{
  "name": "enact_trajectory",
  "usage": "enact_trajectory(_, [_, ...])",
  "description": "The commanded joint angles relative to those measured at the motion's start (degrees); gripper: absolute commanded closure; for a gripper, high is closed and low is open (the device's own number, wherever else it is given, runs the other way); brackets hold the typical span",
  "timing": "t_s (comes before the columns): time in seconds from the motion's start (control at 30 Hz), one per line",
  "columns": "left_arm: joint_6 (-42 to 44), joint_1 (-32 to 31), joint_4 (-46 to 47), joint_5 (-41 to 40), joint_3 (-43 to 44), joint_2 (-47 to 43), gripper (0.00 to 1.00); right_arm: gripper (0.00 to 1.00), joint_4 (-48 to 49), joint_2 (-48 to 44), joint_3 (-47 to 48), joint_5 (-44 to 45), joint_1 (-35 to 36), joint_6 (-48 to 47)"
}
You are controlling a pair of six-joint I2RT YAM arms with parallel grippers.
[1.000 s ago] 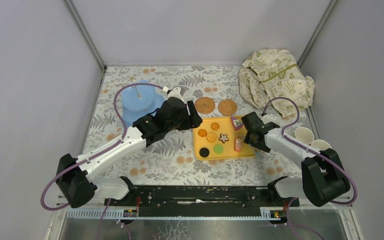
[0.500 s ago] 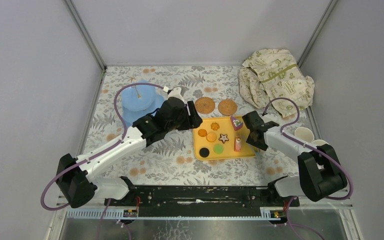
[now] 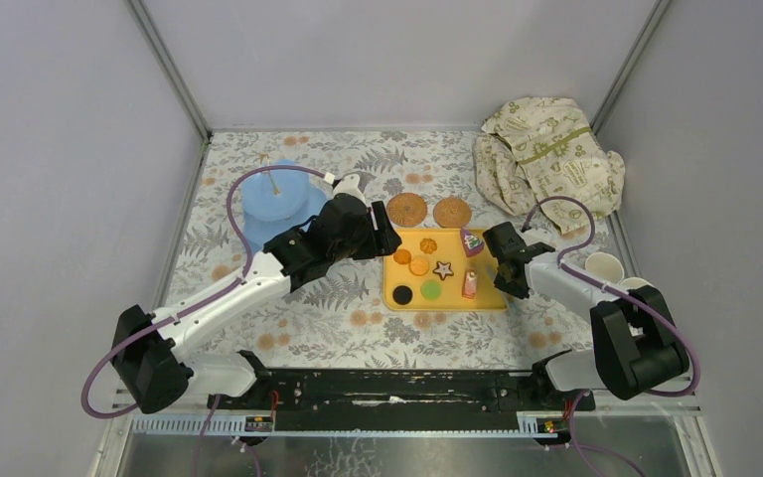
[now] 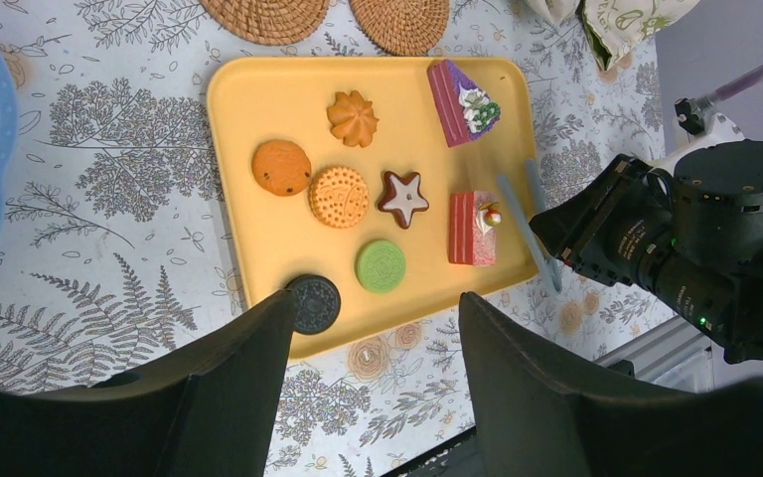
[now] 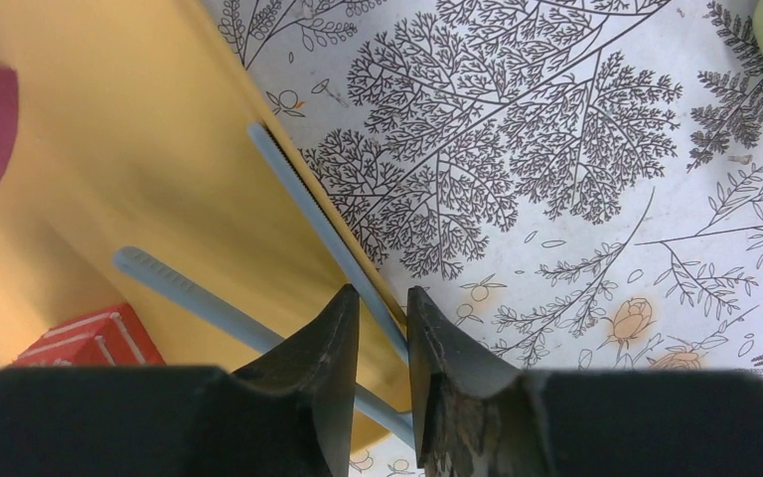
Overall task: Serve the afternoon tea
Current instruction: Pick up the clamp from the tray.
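Small toy pastries lie on the yellow tray (image 4: 258,99): round biscuits, a star biscuit (image 4: 401,197), a red cake slice (image 4: 472,227) and a purple cake wedge (image 4: 462,99). Blue tongs (image 5: 308,214) rest over the tray's right rim. My right gripper (image 5: 382,296) has its jaws drawn close around one arm of the tongs; the other arm runs under the left finger. My left gripper (image 4: 373,303) hovers open above the tray's back-left corner, holding nothing. The light-blue stand (image 3: 278,194) is at the back left. Two woven coasters (image 3: 406,209) (image 3: 451,212) lie behind the tray. Two pale cups (image 3: 603,266) (image 3: 638,288) stand at the right.
A crumpled cream cloth with green print (image 3: 546,154) sits at the back right corner. Grey walls close in the floral table on three sides. The right arm's elbow is next to the cups.
The right gripper's jaws have closed in from wide open onto the tongs' arm, and the tray has shifted slightly away. The left arm has stayed put.
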Motion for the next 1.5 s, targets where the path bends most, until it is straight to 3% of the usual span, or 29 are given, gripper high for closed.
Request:
enact_trajectory(0.0, [1.28,0.36,2.35,0.23,-0.11,-0.9,0.31,0.78,0.65,-1.14,-0.68,-1.68,0.06,0.98])
enact_trajectory(0.63, [0.77,0.4,1.91,-0.64,0.24,-0.95,0.31,0.66,-1.48,-3.84,1.49,-1.37,0.04,-1.41])
enact_trajectory(0.97, [0.53,0.38,1.83,-0.74,0.66,-0.55,0.31,0.78,-0.71,-4.92,0.63,-2.24,0.04,-2.35])
enact_trajectory(1.17, [0.48,0.4,1.65,-1.14,1.03,-0.3,0.31,0.92,-1.45,-6.71,1.58,-3.03,0.06,-3.18])
enact_trajectory(1.47, [0.75,0.41,1.03,-2.25,2.2,-0.05,0.31,0.93,-4.08,-11.1,2.92,-2.93,1.04,-3.36])
